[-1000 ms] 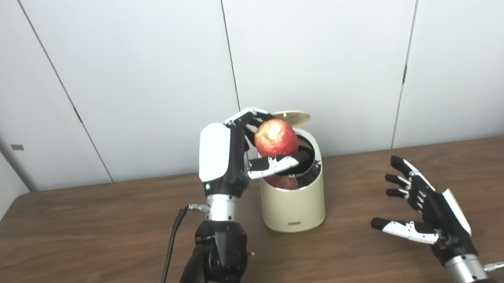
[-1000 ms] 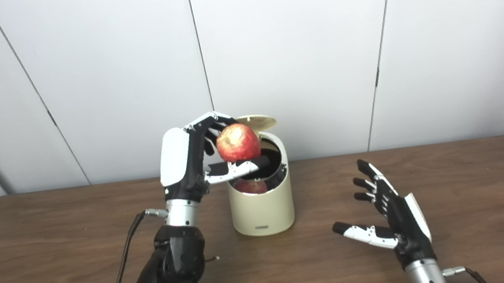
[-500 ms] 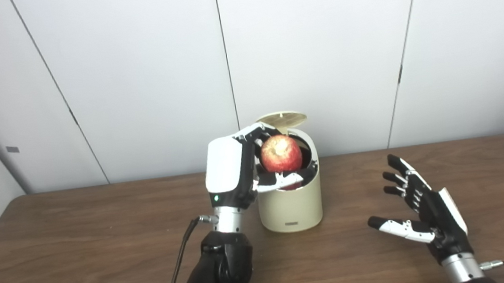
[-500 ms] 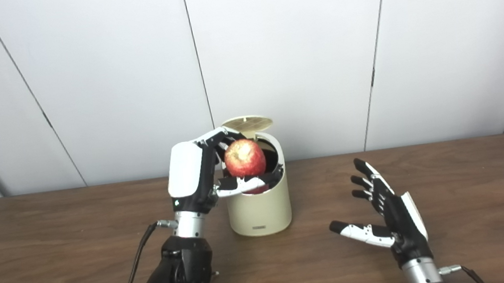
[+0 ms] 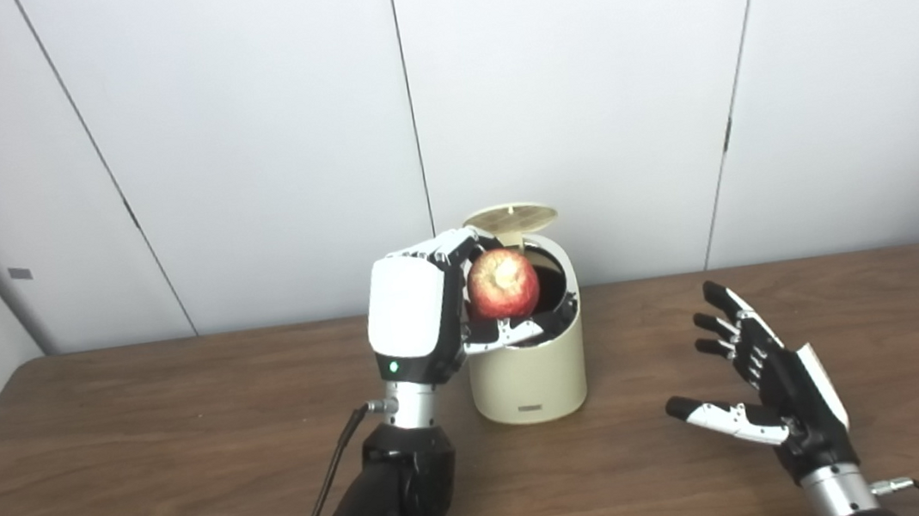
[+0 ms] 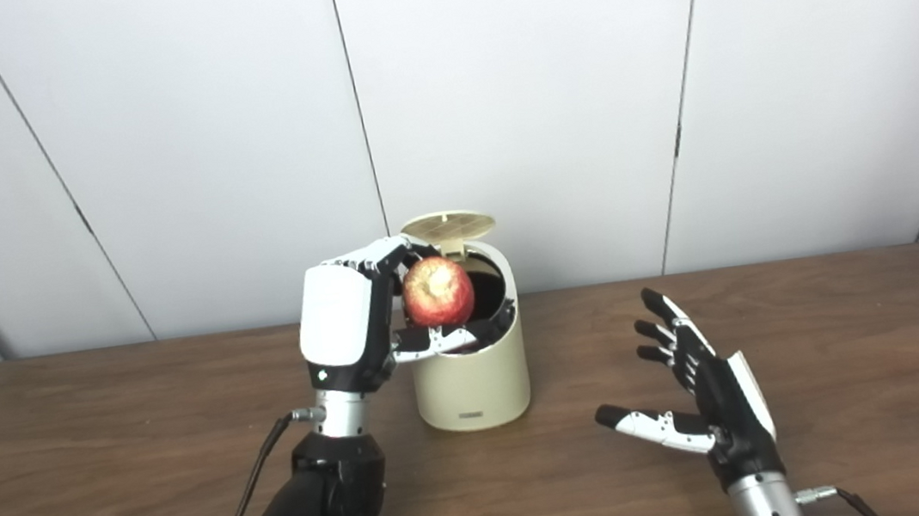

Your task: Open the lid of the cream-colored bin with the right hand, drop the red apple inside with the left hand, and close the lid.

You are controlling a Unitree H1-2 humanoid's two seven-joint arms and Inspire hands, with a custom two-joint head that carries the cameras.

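Red against the dark mouth of the bin (image 5: 529, 375), the apple (image 5: 502, 282) is sitting lower than it was a second ago: then it was riding above the rim, now its lower half is overlapping the opening at the near-left edge. The left hand (image 5: 423, 318) is still wrapping it, fingers (image 5: 445, 247) curling over the top and back while the thumb is bracing underneath, just over the rim. The lid (image 5: 510, 217) is standing open at the back, tipped up behind the apple, so the first step looks done. The right hand (image 5: 773, 391) is waiting well to the right above the table (image 5: 146, 467), holding nothing, its fingers spread apart and thumb pointing left. Judging by this, the drop is imminent: the fingers are only needing to loosen for the apple to fall inside. The apple is sitting toward the near-left rim, so it could catch there. Closing the lid is remaining for afterwards.
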